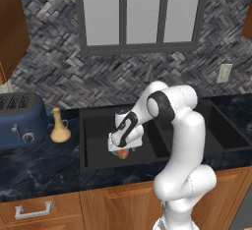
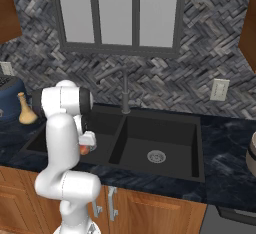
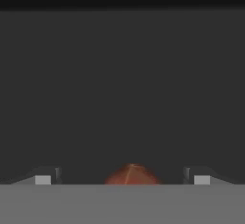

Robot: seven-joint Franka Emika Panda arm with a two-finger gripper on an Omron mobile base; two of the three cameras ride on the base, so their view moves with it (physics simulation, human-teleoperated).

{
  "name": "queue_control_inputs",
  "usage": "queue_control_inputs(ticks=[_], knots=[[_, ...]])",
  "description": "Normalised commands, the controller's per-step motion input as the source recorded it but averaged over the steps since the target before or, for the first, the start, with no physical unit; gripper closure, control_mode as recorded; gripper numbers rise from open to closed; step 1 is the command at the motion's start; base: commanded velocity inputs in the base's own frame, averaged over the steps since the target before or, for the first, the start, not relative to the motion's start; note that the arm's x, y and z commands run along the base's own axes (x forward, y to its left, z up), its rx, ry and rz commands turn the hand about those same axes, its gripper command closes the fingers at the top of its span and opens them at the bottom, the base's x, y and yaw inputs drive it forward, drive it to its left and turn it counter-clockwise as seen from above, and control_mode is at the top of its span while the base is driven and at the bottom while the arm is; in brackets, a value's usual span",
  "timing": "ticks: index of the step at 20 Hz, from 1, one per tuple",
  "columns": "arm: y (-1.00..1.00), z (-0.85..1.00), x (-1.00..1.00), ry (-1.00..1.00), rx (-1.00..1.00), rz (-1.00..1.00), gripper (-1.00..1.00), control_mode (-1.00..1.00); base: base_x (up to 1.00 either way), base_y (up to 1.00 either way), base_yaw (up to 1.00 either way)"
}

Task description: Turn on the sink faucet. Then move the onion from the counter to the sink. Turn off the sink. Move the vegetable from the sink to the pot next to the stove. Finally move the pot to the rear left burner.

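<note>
While my gripper [image 1: 122, 151] hangs low in the sink's [image 1: 93, 162] left basin, jaws spread wide around the onion [image 1: 123, 153], I judge this the drop-off or the pick-up.

From my hand camera the onion [image 3: 131, 174] sits between my fingertips [image 3: 44, 179], clear of both, over the basin's dark floor. If the rinse is done, next comes shutting the sink faucet [image 2: 124, 90] lever; whether water runs, I cannot tell. Otherwise I squeeze, lift and carry toward the pot [image 2: 251, 159]. No brand or writing reads anywhere.
</note>
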Motion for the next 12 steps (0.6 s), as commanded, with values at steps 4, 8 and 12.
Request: queue_control_inputs(ticks=[4,8,12], knots=[[0.01,-0.17,0.19,0.00,0.00,0.00,-1.00,-1.00,0.00,0.00,0.00],[0.01,-0.15,0.19,0.00,0.00,0.00,-1.00,-1.00,0.00,0.00,0.00],[0.04,-0.12,0.17,0.00,0.00,0.00,-1.00,-1.00,0.00,0.00,0.00]])
